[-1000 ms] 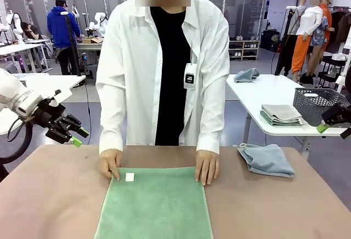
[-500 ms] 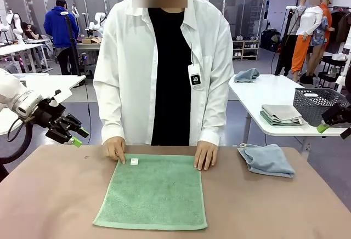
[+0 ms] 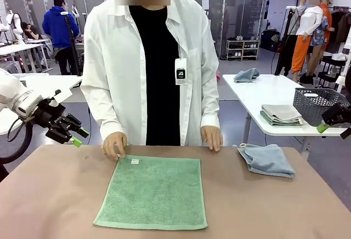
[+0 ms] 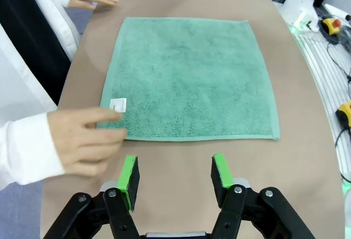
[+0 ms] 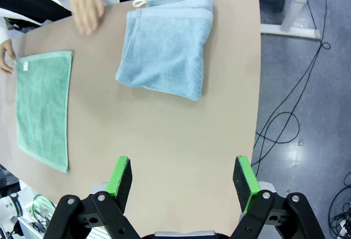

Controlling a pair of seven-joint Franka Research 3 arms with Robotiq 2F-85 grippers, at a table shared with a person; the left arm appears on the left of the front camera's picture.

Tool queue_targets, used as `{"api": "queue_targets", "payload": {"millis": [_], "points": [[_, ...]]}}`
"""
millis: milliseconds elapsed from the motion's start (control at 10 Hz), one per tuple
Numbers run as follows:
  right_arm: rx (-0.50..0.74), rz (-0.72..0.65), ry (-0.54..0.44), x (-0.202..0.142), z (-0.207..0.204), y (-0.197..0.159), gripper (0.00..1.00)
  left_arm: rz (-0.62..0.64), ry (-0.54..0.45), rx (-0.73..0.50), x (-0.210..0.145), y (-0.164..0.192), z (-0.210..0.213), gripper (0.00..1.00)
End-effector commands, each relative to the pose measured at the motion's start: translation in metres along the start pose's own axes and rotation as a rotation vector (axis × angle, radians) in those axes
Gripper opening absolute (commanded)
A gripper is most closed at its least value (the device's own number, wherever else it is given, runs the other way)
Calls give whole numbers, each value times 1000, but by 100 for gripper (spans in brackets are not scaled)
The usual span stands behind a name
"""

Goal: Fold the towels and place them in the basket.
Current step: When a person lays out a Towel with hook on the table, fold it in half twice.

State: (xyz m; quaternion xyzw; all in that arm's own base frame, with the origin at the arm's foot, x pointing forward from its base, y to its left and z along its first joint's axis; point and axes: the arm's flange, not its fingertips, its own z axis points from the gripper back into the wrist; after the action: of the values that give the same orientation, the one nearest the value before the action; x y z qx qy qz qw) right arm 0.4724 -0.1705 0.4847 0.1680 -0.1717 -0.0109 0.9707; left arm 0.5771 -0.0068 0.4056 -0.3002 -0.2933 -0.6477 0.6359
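Observation:
A mint green towel (image 3: 153,191) (image 4: 189,77) (image 5: 44,107) lies spread flat in the middle of the brown table. A pale blue towel (image 3: 267,159) (image 5: 167,52) lies loosely folded at the far right. One of the person's hands (image 3: 113,144) (image 4: 82,140) rests at the green towel's labelled far corner. The other hand (image 3: 211,137) is off the towel, at the far edge. My left gripper (image 3: 77,136) (image 4: 175,170) hangs open and holds nothing, above the table's left edge. My right gripper (image 3: 323,126) (image 5: 184,181) is open and holds nothing, above the table near its right edge.
A white table (image 3: 263,94) stands behind at the right. On it are a grey mesh basket (image 3: 321,104), folded towels (image 3: 281,114) and a crumpled blue cloth (image 3: 245,75). I cannot tell whether that is the task's basket. Cables (image 5: 290,118) lie on the floor.
The green towel slid toward the far edge. The person then stood up straighter and lifted one hand off its far right corner. Neither arm has moved.

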Motion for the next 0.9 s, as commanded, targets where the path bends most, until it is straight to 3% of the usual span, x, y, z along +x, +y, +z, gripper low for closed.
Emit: {"api": "queue_targets", "payload": {"millis": [0, 600, 800], "points": [[-4, -8, 12, 4, 3, 1, 93, -15, 1, 0, 0, 0, 0, 68], [0, 0, 0, 0, 0, 0, 93, 0, 0, 0, 0, 0, 0, 68], [-52, 196, -17, -9, 12, 51, 93, -42, 132, 62, 36, -20, 12, 68]]}}
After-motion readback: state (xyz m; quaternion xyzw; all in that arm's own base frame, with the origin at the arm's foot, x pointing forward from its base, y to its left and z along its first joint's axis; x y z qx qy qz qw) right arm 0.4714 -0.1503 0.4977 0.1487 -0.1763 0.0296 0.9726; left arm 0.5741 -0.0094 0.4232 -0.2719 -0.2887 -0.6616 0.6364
